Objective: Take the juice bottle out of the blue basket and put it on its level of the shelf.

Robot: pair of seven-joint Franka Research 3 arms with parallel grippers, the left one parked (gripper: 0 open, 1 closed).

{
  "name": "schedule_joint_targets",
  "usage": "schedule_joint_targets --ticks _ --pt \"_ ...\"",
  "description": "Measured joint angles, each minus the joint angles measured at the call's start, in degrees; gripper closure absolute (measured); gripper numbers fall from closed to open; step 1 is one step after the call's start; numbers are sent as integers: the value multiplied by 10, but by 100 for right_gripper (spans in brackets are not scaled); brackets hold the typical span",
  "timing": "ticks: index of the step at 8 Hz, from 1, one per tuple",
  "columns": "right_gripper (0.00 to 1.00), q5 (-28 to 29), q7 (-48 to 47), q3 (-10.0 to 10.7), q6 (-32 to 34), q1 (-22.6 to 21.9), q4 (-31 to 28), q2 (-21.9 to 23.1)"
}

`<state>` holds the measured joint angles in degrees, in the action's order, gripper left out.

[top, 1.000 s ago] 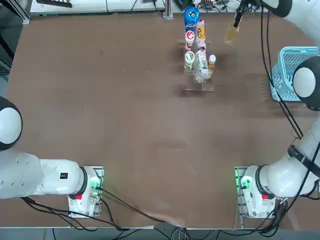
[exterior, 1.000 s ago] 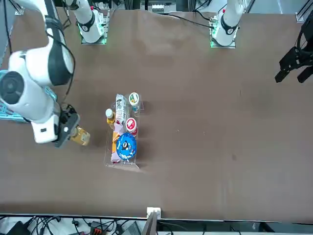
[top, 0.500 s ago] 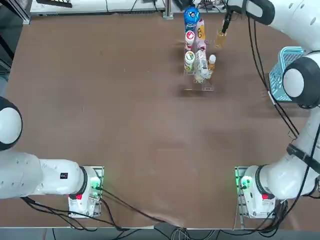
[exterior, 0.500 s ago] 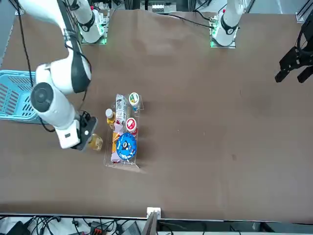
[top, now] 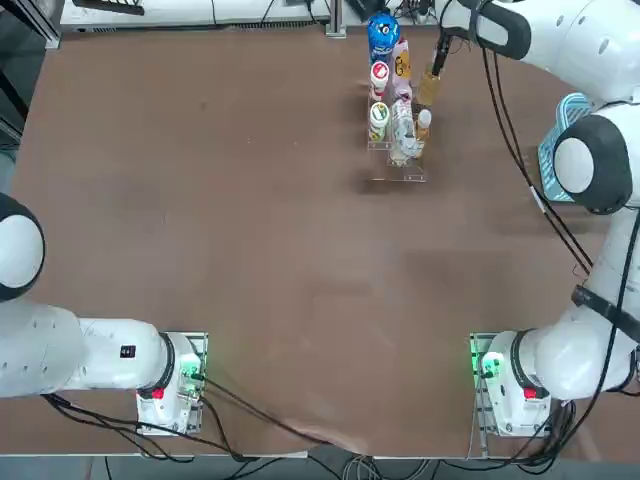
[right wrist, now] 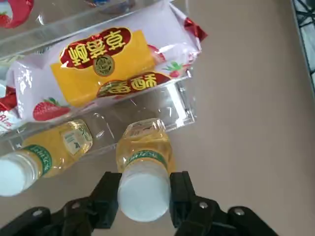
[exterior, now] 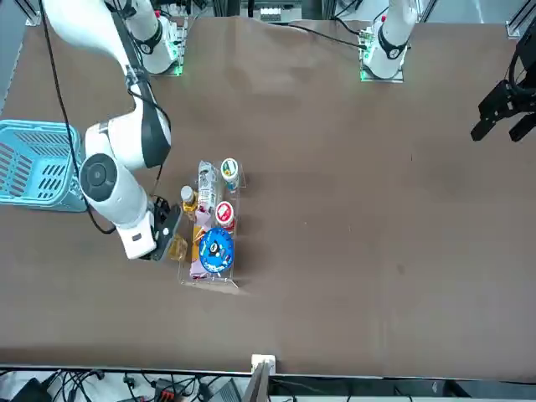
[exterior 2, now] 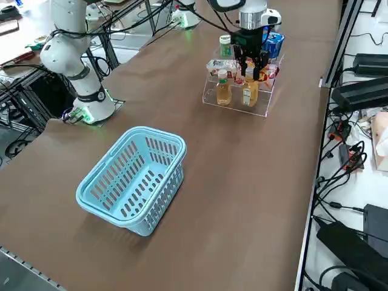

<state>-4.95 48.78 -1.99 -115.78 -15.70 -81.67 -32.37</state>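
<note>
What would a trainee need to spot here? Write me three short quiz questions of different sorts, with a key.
1. True or false: the right gripper is shut on a juice bottle.
2. Which level of the shelf already holds another juice bottle? A) lowest front level B) top level
3. Fill in: the blue basket holds ____ bottles now.

Key: 1 true, it grips the white cap. 2 A. 3 no, in the right side view it looks empty.

Even bright light, soft shadows
</note>
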Motion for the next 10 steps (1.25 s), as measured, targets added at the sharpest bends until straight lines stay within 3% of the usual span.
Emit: schedule_joint_targets --ticks 10 --pt "45 0 5 -2 -23 -17 0 -30"
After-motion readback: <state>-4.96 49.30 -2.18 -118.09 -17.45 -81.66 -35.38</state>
